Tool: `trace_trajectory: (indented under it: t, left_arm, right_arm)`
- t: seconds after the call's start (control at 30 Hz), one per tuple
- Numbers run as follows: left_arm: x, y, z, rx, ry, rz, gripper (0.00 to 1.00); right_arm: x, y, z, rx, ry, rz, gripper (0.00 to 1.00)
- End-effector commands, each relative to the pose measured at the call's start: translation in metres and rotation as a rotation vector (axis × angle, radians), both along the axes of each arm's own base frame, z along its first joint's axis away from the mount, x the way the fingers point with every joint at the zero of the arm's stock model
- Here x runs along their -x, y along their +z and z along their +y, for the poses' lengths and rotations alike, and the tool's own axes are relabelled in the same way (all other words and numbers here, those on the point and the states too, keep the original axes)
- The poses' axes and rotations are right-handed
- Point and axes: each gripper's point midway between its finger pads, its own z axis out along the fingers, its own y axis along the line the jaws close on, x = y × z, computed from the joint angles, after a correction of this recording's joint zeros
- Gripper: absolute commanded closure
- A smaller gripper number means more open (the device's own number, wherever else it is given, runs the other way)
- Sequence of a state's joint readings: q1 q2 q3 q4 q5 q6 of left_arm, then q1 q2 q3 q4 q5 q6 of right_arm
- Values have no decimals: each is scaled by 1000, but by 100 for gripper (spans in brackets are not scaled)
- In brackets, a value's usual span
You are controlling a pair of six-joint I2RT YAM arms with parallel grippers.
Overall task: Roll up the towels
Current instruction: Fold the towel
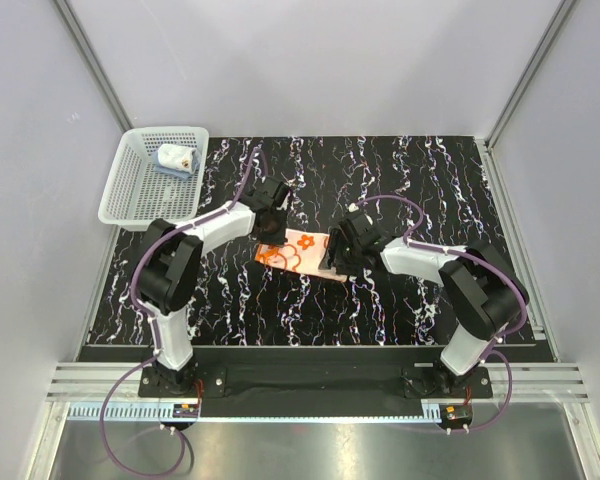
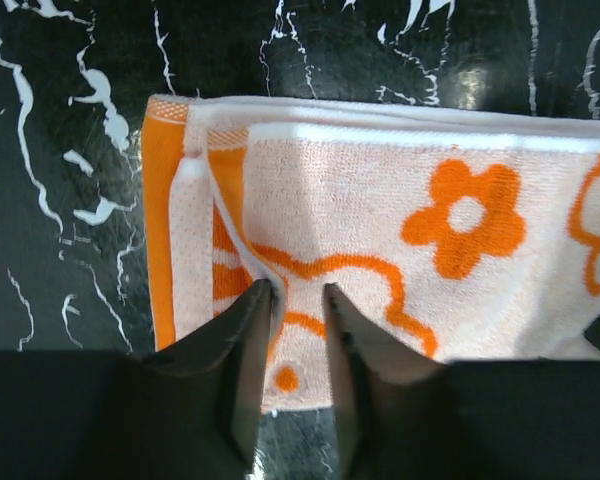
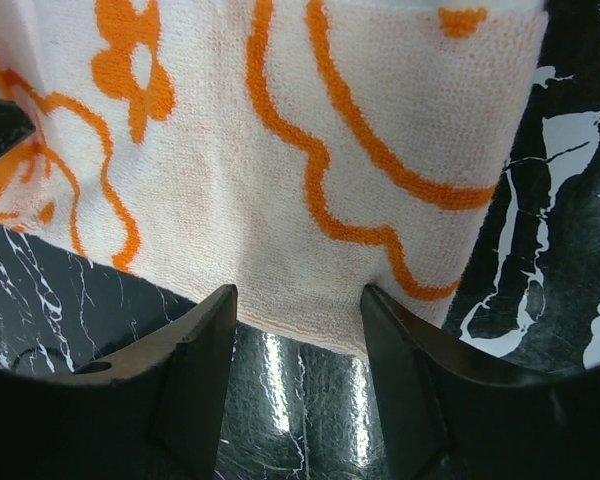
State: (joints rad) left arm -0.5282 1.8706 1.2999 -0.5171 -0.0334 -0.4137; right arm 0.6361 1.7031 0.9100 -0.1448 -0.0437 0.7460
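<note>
The orange flower-print towel (image 1: 298, 250) lies flat near the middle of the black marbled tabletop (image 1: 440, 180), folded into a long strip that runs left to right between the two arms. In the left wrist view its left end shows a turned-over flap with a solid orange border, so that end looks like the place where a roll would start. The left gripper (image 1: 270, 224) comes down on that end. Its jaws are drawn narrow with a thin strip of cloth between the tips, but I cannot tell whether they actually pinch it or only rest on it. The right gripper (image 1: 337, 254) sits at the opposite end with its jaws spread wide, the tips straddling the near edge of the cloth and holding nothing. Judging by this, it is placed there to steady the strip while the other end is worked. The other towel, light blue (image 1: 173, 160), is a small bundle inside the white perforated basket (image 1: 130, 136) at the far left corner, well apart from both arms.
</note>
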Motion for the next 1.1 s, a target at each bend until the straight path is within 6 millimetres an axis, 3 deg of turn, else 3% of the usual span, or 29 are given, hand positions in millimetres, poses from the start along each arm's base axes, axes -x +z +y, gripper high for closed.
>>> trace_trajectory:
  t: [0.0, 0.1, 0.27, 0.3, 0.4, 0.43, 0.5, 0.57, 0.73, 0.87, 0.9, 1.0, 1.07]
  left_arm:
    - [-17, 1, -4, -4, -5, -44, 82]
    - [-24, 1, 5, -50, 14, -61, 100]
    - [-36, 2, 22, -76, 58, -74, 98]
    - [-39, 2, 29, -86, 77, -77, 95]
    - [-43, 1, 39, -96, 98, -82, 70]
    - [-44, 1, 40, -99, 100, -85, 51]
    - [-46, 0, 46, -119, 112, -91, 35]
    - [-46, -1, 52, -141, 129, -93, 28]
    - [-37, -14, 53, -127, 141, -60, 30]
    - [-17, -31, 54, -99, 161, -12, 46]
    - [-5, -38, 55, -85, 171, 9, 53]
    - [15, -42, 58, -60, 199, 25, 59]
    - [43, -56, 64, -58, 223, 76, 62]
  right_arm:
    - [44, -52, -28, 126, 6, 185, 39]
    - [48, -56, -30, 127, 7, 195, 39]
    - [57, -65, -36, 139, 7, 217, 39]
    - [58, -66, -37, 140, 6, 222, 39]
    - [61, -70, -38, 143, 5, 232, 39]
    - [61, -72, -38, 144, 5, 237, 39]
    - [62, -75, -38, 146, 8, 243, 39]
    - [63, -77, -38, 149, 9, 249, 39]
    - [65, -80, -38, 150, 13, 259, 39]
    - [68, -82, -41, 163, 14, 271, 39]
    - [70, -83, -43, 169, 11, 274, 39]
    - [77, -85, -50, 186, 4, 288, 38]
    - [83, -86, -57, 201, -3, 301, 38]
